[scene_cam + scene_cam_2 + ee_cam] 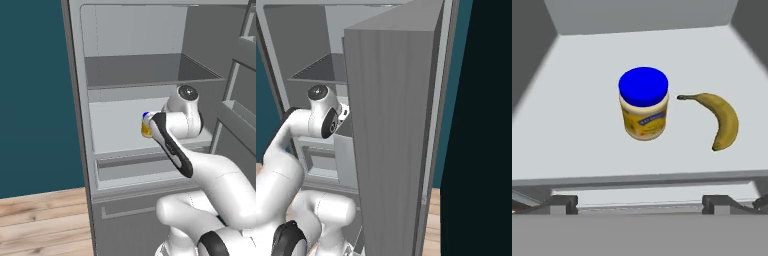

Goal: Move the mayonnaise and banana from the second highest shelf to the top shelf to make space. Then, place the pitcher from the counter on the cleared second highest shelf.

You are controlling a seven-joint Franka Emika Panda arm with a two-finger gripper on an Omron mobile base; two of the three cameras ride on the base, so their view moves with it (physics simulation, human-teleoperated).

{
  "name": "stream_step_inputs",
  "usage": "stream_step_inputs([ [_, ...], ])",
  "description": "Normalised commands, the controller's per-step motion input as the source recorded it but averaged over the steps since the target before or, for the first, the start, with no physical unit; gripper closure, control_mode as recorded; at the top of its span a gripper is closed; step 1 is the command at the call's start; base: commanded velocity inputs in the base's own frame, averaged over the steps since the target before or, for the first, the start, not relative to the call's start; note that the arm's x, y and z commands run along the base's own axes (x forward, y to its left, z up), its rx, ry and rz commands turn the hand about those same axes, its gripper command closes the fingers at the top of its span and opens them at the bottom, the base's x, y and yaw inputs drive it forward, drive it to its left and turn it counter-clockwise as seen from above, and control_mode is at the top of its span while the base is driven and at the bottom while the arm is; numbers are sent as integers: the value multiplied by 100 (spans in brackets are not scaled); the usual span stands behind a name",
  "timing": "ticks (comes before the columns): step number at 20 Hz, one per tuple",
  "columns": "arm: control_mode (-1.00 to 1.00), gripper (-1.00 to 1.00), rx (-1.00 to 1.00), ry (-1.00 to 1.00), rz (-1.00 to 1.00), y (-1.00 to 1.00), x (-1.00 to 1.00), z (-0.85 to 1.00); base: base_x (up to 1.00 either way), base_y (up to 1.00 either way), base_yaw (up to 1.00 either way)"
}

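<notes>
With its tool [640,204] spread wide and empty before the second highest shelf [572,125], where the mayonnaise [643,104] stands just beside the banana [719,118], the arm seems about to reach in and grasp the jar.

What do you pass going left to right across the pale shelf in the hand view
Mayonnaise → banana, both on the second highest shelf, standing apart.

Glossy white rounded arm [215,175] of thick tubular segments; black bands at its joints; a round dark grey cap [187,92] on one joint; two small dark finger tips [562,204].
</notes>
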Motion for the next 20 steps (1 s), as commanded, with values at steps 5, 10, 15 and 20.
stream_step_inputs([
  [5, -100, -100, 1, 0, 0, 2, 45, -11, 0, 0, 0],
  [10, -100, -100, 4, 0, 0, -3, 35, -21, 0, 0, 0],
  [15, -100, -100, 2, 0, 0, 0, 32, -25, 0, 0, 0],
  [20, -100, -100, 1, 0, 0, 0, 31, -25, 0, 0, 0],
])
